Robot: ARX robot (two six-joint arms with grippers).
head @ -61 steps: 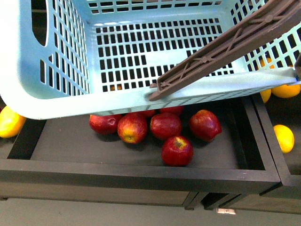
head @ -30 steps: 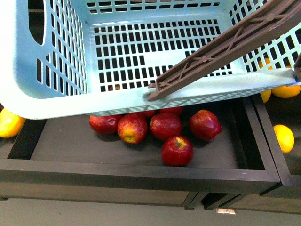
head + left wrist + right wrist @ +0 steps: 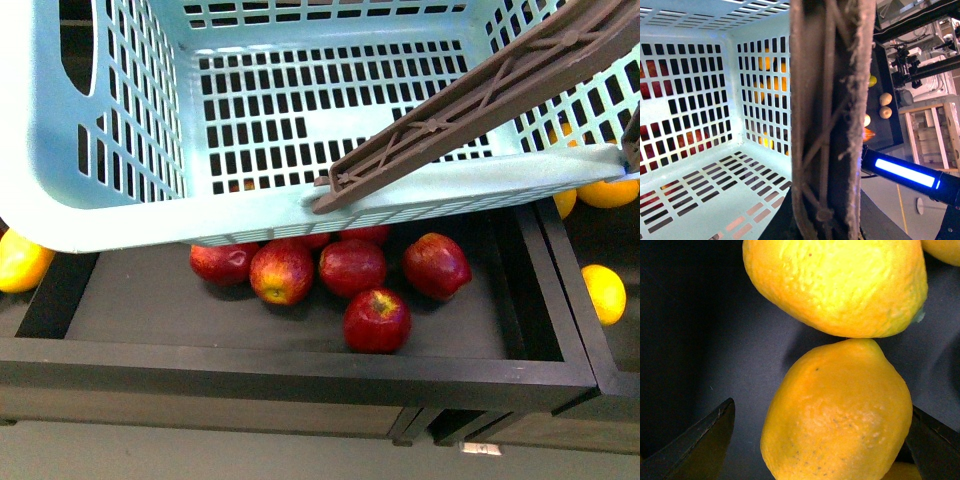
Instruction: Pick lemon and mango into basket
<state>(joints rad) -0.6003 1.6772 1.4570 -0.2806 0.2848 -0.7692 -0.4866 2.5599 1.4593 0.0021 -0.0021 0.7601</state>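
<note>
The pale turquoise basket hangs tilted above the fruit trays and shows nothing inside it. My left gripper is shut on its brown ribbed handle, which also crosses the front view. My right gripper is open, with its dark fingertips on either side of a yellow lemon lying on a dark tray. They are close to it but I cannot tell if they touch. A second yellow fruit touches that lemon. I cannot pick out the mango.
Several red apples lie in a black tray under the basket. Yellow fruits lie in the tray to the right. Another yellow fruit shows at the left, partly under the basket. A dark arm part is at the right edge.
The basket has shifted very slightly in the front view. The apples and yellow fruits have not moved.
</note>
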